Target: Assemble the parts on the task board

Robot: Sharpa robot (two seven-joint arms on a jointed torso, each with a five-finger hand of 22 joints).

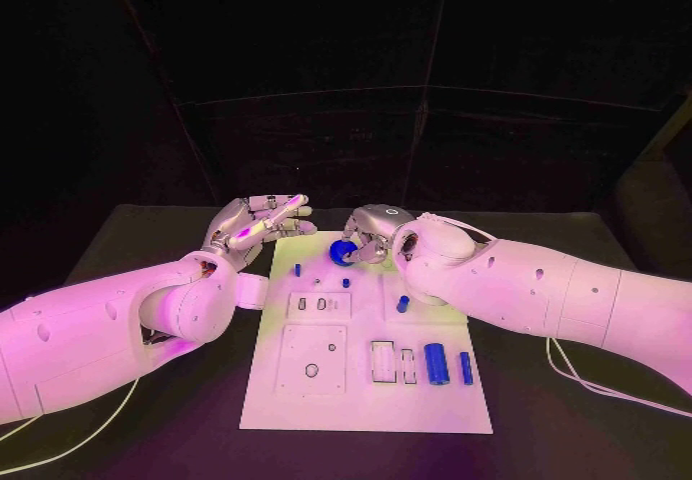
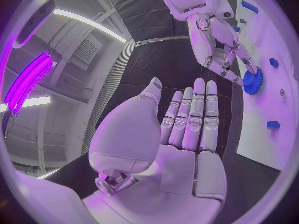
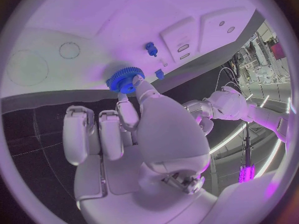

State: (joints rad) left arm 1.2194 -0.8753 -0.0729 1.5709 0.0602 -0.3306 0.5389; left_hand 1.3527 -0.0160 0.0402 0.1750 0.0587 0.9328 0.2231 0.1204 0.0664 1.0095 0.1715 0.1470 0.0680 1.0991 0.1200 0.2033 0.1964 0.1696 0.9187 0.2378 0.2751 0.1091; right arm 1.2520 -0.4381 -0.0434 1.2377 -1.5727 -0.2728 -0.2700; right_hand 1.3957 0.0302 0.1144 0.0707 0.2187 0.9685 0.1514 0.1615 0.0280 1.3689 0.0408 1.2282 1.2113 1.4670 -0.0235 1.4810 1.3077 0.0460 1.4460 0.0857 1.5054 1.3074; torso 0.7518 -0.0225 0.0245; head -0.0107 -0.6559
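Head view | black table [image 1: 173,225], dark room | right hand [image 1: 378,232] pinches blue gear [image 1: 343,251] | left hand [image 1: 260,225] released

Black table [image 1: 577,420], dark panelled walls, purple strip light [image 2: 28,77] overhead

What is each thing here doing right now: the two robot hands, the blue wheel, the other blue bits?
Left robot hand: open, fingers straight, holding nothing, beside the board.
Right robot hand: fingertips pinching the blue gear.
Blue gear: at the white board's far end, held.
Two blue cylinders: lying flat on the board, untouched.
Small blue pegs: on the board, untouched.
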